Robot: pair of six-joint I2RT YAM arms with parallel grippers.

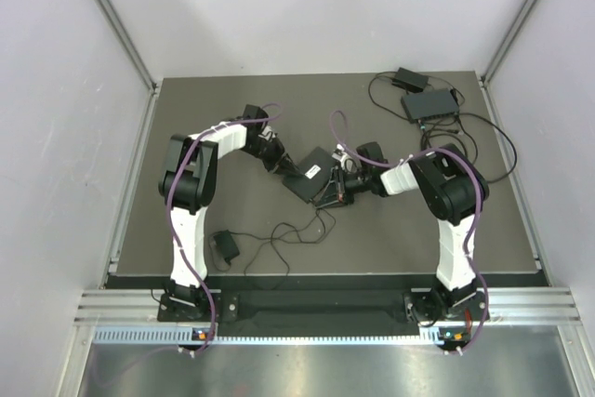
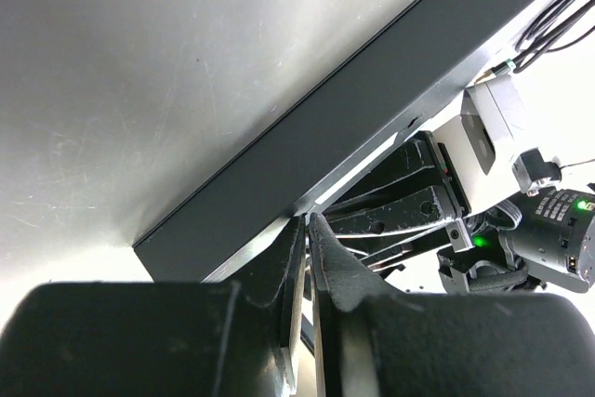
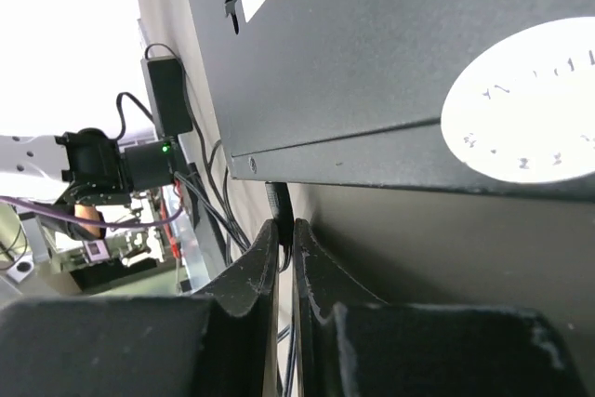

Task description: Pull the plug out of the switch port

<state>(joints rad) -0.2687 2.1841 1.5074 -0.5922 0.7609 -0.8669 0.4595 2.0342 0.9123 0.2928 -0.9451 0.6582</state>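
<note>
Black switch (image 1: 311, 172) tilted at centre of top view, between both arms. Left jaws shut against its thin edge. Right jaws together, pinching plug (image 3: 276, 194) under switch.

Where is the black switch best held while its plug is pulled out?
Probably by its thin edge, from the left: its flat faces suit a pinch, and the cable end is left to the right gripper.
</note>
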